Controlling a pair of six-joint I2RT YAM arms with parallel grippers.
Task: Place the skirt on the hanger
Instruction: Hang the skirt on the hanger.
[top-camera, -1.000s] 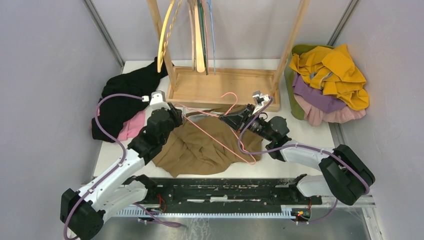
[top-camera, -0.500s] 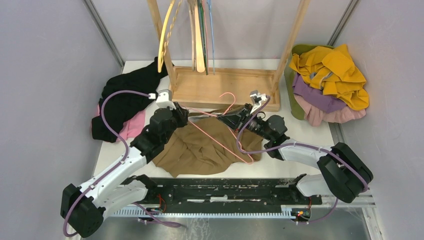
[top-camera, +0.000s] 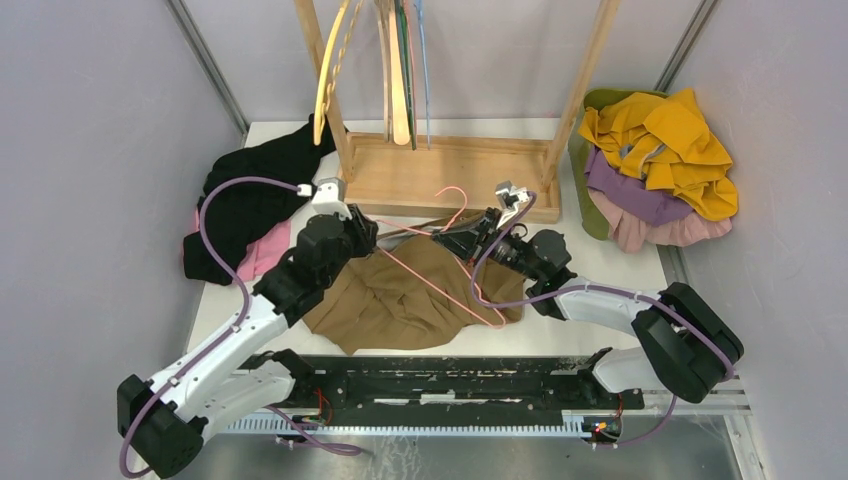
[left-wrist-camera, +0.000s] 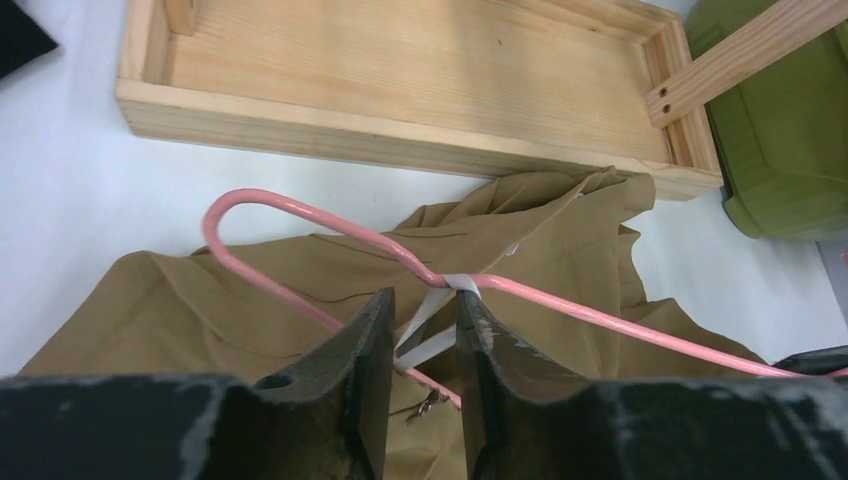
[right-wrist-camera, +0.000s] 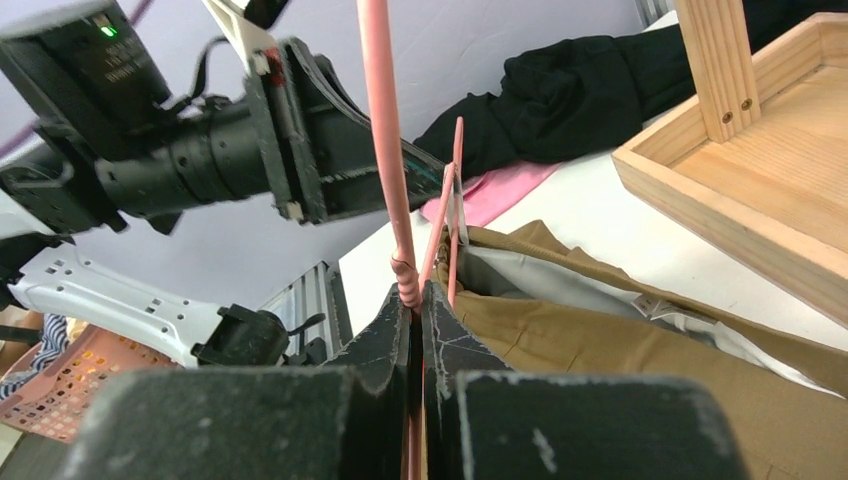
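The brown skirt (top-camera: 400, 295) lies crumpled on the white table in front of the arms. My right gripper (top-camera: 447, 238) is shut on the twisted neck of the pink wire hanger (top-camera: 470, 290), which slants over the skirt. In the right wrist view my right gripper (right-wrist-camera: 415, 290) pinches the hanger (right-wrist-camera: 385, 130) above the skirt (right-wrist-camera: 620, 340). My left gripper (top-camera: 366, 232) is at the skirt's far left edge. In the left wrist view my left gripper (left-wrist-camera: 425, 300) stands a little open. A white ribbon loop (left-wrist-camera: 462, 283) of the skirt (left-wrist-camera: 560, 230) hangs over the hanger (left-wrist-camera: 600, 312) between the jaws.
A wooden rack with a tray base (top-camera: 440, 172) stands just behind the skirt, with several hangers (top-camera: 400, 70) on it. Black cloth (top-camera: 250, 190) and pink cloth (top-camera: 265, 250) lie at the left. A green bin (top-camera: 600, 100) and a pile of yellow and purple clothes (top-camera: 660, 160) sit at the right.
My left gripper has barely moved and is still at the hanger. My right gripper has stayed in place with the hanger.
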